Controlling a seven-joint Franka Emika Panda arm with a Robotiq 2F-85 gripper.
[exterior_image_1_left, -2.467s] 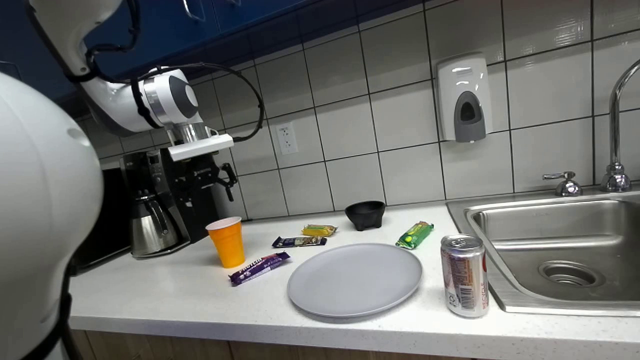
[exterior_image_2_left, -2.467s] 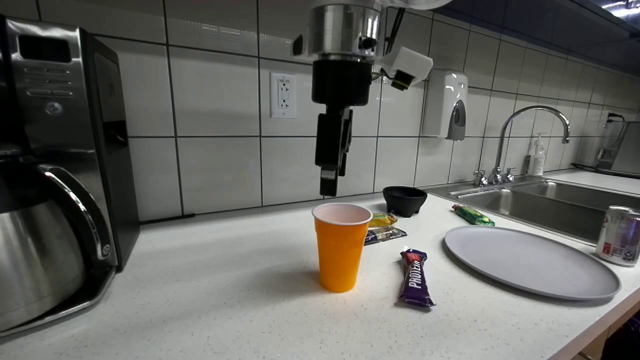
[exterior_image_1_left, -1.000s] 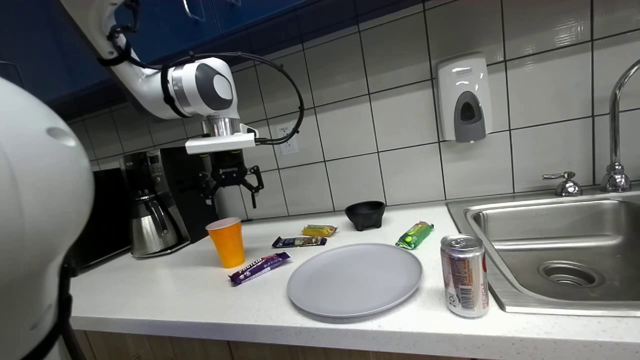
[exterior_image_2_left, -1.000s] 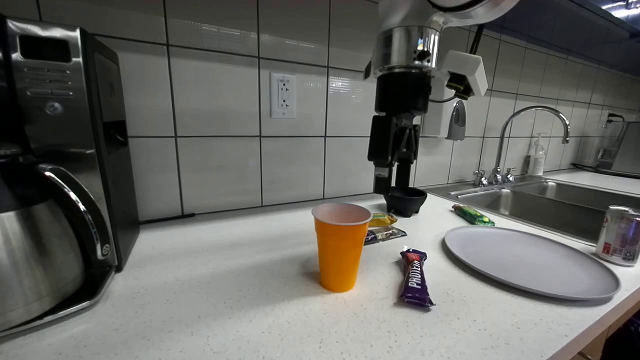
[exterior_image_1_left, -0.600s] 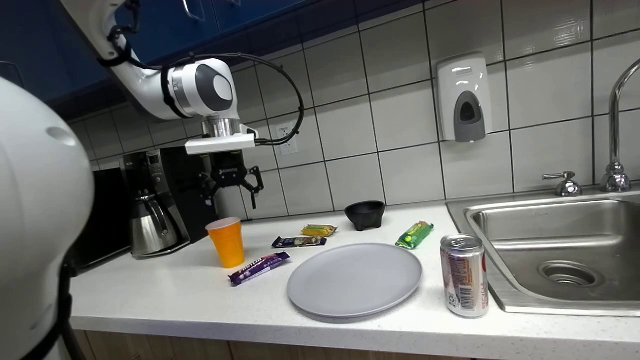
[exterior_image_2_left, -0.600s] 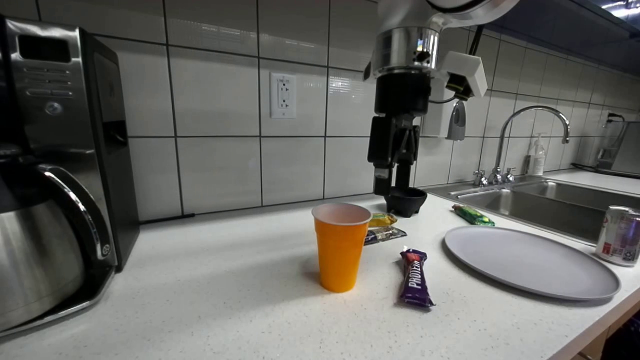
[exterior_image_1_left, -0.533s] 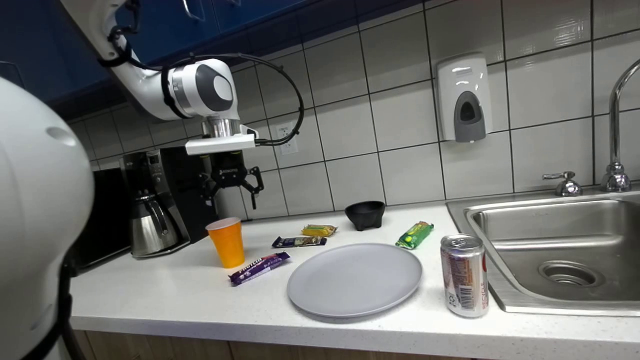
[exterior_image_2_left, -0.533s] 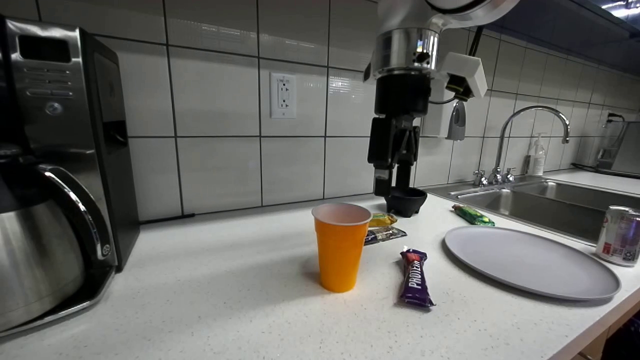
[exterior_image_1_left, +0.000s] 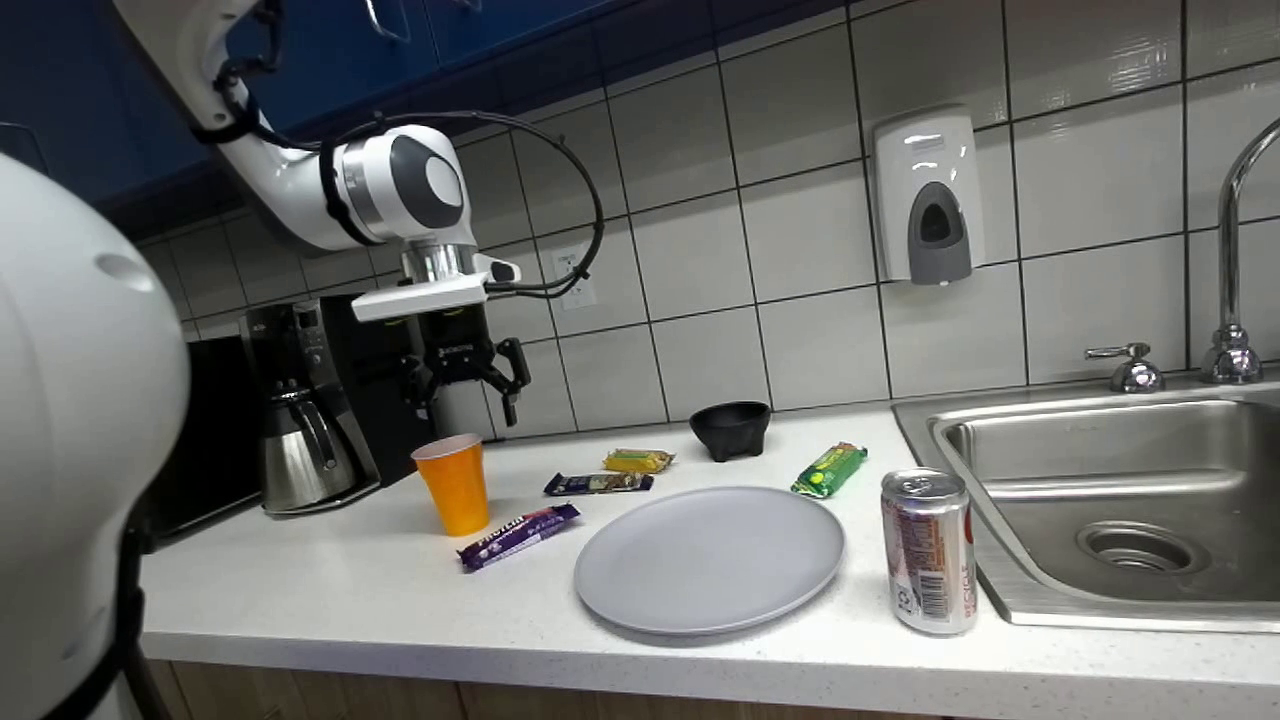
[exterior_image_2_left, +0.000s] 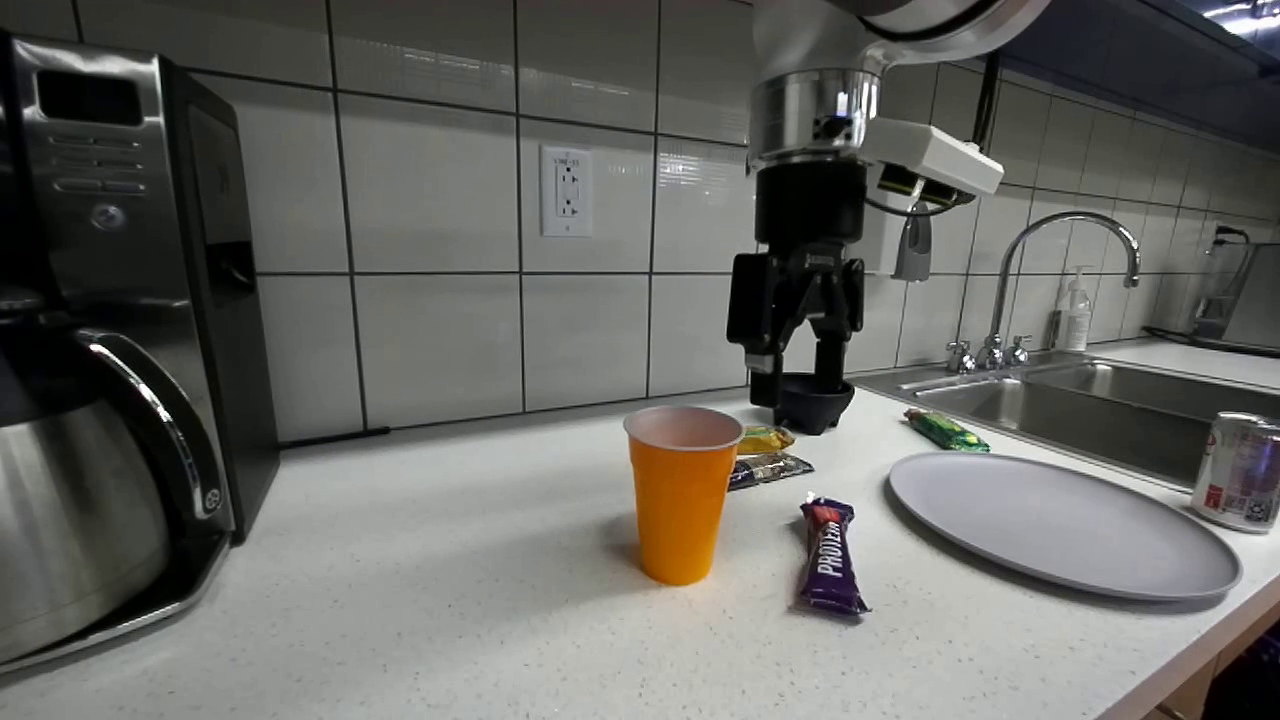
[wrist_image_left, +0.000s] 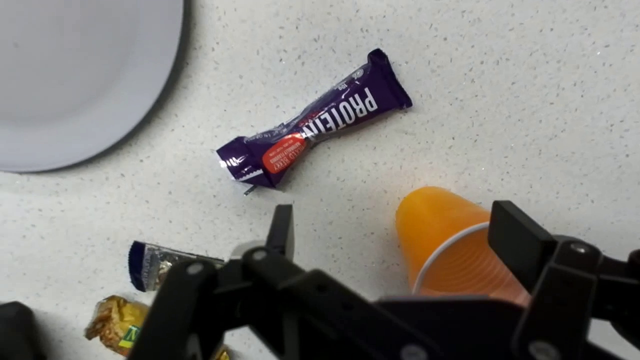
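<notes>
Black two-fingered gripper (exterior_image_2_left: 798, 380) hangs above white speckled counter (exterior_image_2_left: 400, 620), near upright orange plastic cup (exterior_image_2_left: 680, 510); jaws spread. Purple-wrapped protein bar (wrist_image_left: 320, 122) lies just beside cup. Flat dark-wrapped bar (exterior_image_1_left: 598, 484) and small yellow-wrapped snack (exterior_image_1_left: 638, 461) lie near cup. Round grey plate (exterior_image_1_left: 710, 560) sits farther from cup, past the protein bar.

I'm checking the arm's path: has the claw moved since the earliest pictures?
Yes. In both exterior views, the claw has shifted toward the sink, and now hangs nearer to it.
</notes>
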